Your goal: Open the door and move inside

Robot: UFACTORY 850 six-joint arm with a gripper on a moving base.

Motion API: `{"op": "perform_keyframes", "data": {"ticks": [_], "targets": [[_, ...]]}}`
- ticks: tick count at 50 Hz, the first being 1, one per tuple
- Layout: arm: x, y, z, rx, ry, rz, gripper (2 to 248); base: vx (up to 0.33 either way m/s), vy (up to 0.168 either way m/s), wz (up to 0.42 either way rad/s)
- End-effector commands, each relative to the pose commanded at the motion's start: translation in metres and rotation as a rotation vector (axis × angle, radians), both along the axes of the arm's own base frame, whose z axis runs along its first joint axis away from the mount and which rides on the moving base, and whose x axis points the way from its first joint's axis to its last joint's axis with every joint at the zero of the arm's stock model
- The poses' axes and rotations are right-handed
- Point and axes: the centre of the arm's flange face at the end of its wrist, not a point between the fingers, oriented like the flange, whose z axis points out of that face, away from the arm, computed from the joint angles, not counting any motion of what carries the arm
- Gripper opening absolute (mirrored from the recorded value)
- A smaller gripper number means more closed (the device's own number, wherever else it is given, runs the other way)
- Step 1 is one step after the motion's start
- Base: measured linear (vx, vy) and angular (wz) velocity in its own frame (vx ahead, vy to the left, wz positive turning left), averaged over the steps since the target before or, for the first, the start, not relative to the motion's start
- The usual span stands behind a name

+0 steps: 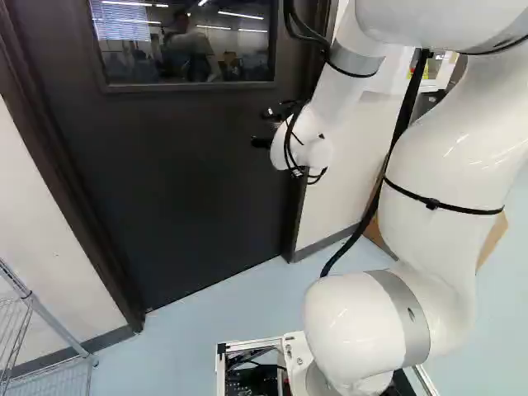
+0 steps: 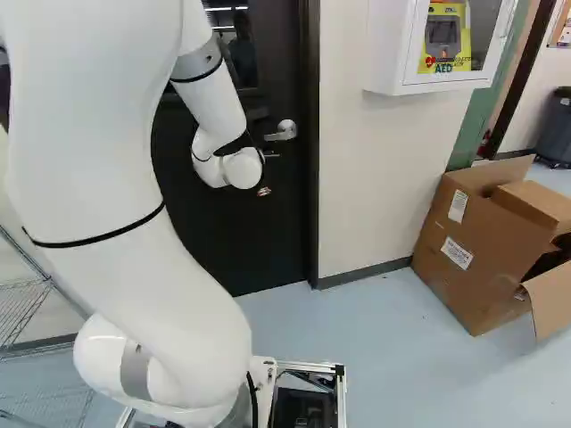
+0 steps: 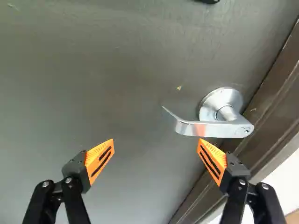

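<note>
The gripper [image 1: 266,129] is up in front of the dark door [image 1: 181,181], which stands closed in its frame. In the wrist view the gripper [image 3: 156,141] is open, its orange-padded fingers wide apart and nothing between them. A silver lever handle [image 3: 205,128] on a round rose is ahead of one finger, whose tip overlaps the lever's lower edge in that view; whether they touch I cannot tell. The lever's free end reaches inward past that finger. In the right base view the handle [image 2: 282,131] shows just beside the wrist, which hides most of the gripper.
Brown door frame [image 3: 280,93] beside the handle, then white wall [image 2: 357,178] with an AED cabinet [image 2: 401,45]. An open cardboard box [image 2: 482,250] stands on the floor to the right. A wire shelf [image 1: 33,305] is near the left wall. The door has a window [image 1: 181,41].
</note>
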Motion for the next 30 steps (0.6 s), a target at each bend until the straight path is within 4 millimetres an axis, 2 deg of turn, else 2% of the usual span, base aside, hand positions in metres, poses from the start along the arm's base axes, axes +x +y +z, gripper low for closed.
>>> {"op": "perform_keyframes", "data": {"ticks": [9,30], "targets": [[-0.006,0.000,0.009,0.000,-0.017,0.000,247,0.000,0.000,0.000],[-0.037,0.000,0.031,-0.001,-0.064,-0.001,247,0.000,0.000,0.000]]}}
